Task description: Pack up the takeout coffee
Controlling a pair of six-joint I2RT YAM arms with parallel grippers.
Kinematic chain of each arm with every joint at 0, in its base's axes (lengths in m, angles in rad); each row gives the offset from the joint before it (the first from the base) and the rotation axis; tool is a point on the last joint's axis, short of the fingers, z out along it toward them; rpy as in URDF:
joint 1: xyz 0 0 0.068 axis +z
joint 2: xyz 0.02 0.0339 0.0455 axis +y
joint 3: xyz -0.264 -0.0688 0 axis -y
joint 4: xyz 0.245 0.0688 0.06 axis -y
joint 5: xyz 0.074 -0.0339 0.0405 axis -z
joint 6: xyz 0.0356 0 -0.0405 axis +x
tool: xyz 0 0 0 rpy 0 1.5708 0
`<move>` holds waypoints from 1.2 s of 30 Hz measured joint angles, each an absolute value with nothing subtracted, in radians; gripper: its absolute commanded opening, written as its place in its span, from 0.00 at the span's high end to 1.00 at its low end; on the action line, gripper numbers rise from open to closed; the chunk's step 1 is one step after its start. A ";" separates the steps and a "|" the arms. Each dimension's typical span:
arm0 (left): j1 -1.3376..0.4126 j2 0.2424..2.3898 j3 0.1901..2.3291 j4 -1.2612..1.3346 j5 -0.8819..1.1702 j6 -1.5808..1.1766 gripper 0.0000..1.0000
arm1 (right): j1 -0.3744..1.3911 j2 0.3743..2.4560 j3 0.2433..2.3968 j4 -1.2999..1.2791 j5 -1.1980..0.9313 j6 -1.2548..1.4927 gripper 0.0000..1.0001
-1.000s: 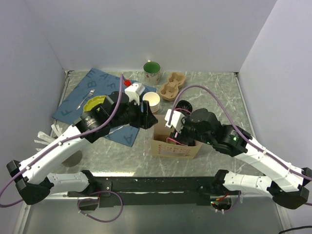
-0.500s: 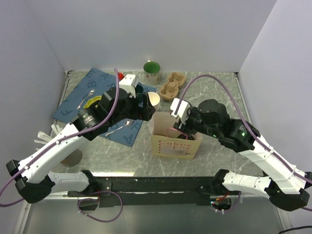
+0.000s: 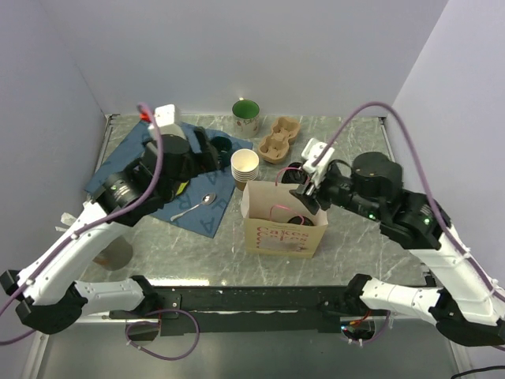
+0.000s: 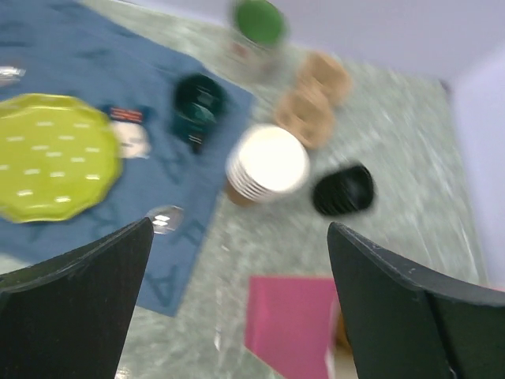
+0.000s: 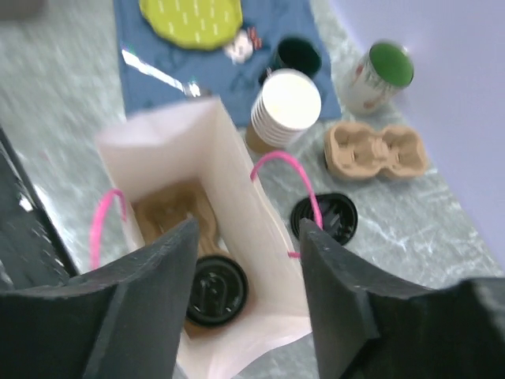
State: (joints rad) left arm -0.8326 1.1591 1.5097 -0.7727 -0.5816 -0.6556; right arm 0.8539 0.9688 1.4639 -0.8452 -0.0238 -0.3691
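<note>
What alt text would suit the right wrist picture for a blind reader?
The takeout coffee, black lid up, sits inside an open paper bag with pink handles, seen from above through the open right gripper. Beyond the bag are a stack of paper cups, a stack of black lids and a cardboard carrier.

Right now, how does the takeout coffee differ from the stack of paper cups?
The takeout coffee stands inside the paper bag; the stack of paper cups stands on the table outside it. The coffee's top is closed and black; the stack's top is open, white inside. Both stand upright.
</note>
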 measured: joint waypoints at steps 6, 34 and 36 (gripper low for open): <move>-0.657 1.132 1.541 -0.867 -0.740 -0.734 0.07 | 0.853 1.050 1.678 -0.874 -0.067 -0.206 0.00; -0.009 1.160 1.198 -1.287 -0.863 -1.075 0.41 | 0.853 1.083 1.662 -0.839 -0.124 -0.071 0.00; -0.009 1.160 1.187 -1.278 -0.864 -1.076 0.41 | 0.853 1.082 1.659 -0.838 -0.125 -0.071 0.00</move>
State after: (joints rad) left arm -0.0090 1.1603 1.1870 -1.2778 -0.8639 -1.0760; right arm 0.8528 1.0821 1.6592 -0.8379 -0.1246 -0.0711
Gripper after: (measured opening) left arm 0.595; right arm 0.997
